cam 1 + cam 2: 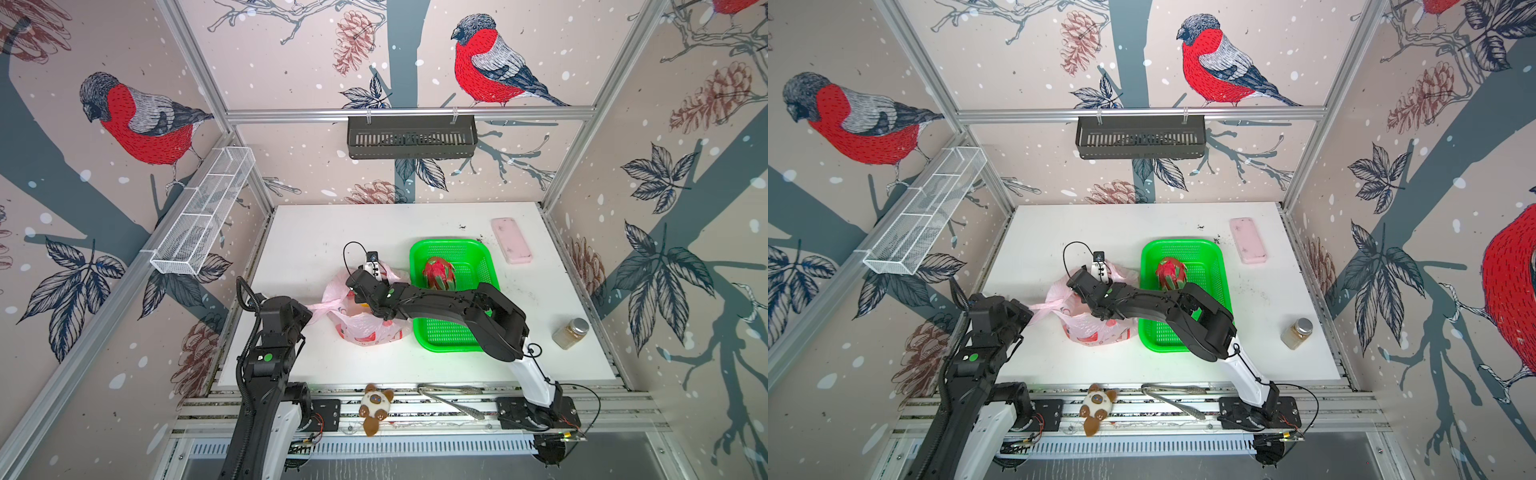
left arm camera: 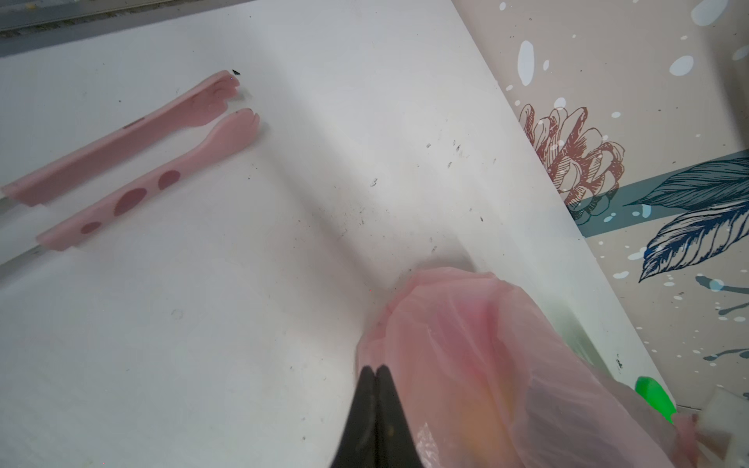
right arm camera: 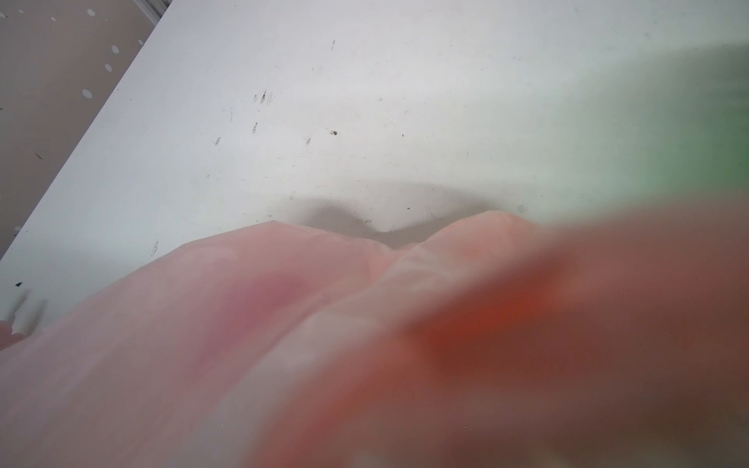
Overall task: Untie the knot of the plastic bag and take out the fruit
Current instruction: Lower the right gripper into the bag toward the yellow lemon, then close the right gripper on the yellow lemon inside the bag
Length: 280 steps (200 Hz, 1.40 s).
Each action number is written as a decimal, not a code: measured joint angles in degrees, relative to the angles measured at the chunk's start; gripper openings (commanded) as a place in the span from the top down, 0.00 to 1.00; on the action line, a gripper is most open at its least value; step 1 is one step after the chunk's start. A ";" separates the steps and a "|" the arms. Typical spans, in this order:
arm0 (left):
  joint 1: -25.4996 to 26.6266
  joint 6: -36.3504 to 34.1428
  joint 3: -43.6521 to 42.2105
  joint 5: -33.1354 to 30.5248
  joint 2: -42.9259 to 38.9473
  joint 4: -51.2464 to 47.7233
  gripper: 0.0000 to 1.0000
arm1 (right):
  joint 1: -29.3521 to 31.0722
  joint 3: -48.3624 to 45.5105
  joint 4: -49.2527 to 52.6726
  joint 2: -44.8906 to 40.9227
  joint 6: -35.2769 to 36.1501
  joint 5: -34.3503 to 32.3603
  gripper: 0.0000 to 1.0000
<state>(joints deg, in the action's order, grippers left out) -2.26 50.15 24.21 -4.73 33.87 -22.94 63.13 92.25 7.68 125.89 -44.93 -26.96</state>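
Observation:
The pale pink plastic bag (image 1: 368, 328) (image 1: 1096, 330) sits mid-table. One handle stretches left to my left gripper (image 1: 311, 309) (image 2: 375, 370), whose black jaws are pressed together on the film. My right gripper (image 1: 360, 291) reaches down into the bag's mouth with its fingers hidden. In the right wrist view the bag (image 3: 202, 344) fills the lower half of the picture, with an orange-red blur (image 3: 486, 324) in front of it. A yellow-orange fruit glows through the film (image 2: 470, 421). One magenta dragon fruit (image 1: 438, 273) (image 1: 1170, 272) lies in the green basket (image 1: 453, 338). The knot is out of view.
A pink slab (image 1: 511, 241) lies at the back right and a jar (image 1: 571, 332) stands at the right edge. A plush toy (image 1: 376, 407) and metal tongs (image 1: 451, 399) rest on the front rail. Pink-tipped tongs (image 2: 133, 162) show in the left wrist view.

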 measured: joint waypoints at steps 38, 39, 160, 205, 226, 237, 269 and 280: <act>0.00 -0.61 -0.39 -0.04 2.86 2.43 1.00 | 0.02 -1.46 2.23 -2.43 3.26 1.90 0.75; 0.00 -0.61 -0.39 -0.04 2.93 2.54 1.00 | 0.02 -1.51 2.27 -2.49 3.32 1.92 0.75; 0.00 -1.73 -2.14 -2.01 1.16 5.99 1.00 | 0.39 -5.92 -0.26 -10.29 9.09 5.49 0.78; 0.00 -1.73 -3.63 -2.80 -0.07 8.24 1.00 | 0.55 -7.34 -1.53 -13.66 9.29 7.06 0.79; 0.00 -1.73 -4.07 -2.78 -0.87 8.76 1.00 | 0.52 -7.93 -1.75 -14.93 9.29 7.43 0.79; 0.00 -1.70 -4.39 -2.75 -1.44 8.79 1.00 | 0.52 -7.98 -1.95 -15.32 9.29 7.50 0.80; 0.00 -1.66 -4.79 -2.27 -2.82 8.79 1.00 | 0.55 -8.15 -2.08 -15.76 9.27 8.28 0.79; 0.00 -1.66 -4.61 -2.03 -3.17 8.50 1.00 | 0.79 -8.44 -1.95 -15.76 9.27 8.52 0.78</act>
<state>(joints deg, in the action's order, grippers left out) -2.26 48.49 19.59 -6.76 30.70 -14.44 63.92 83.81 5.74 110.13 -35.66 -18.44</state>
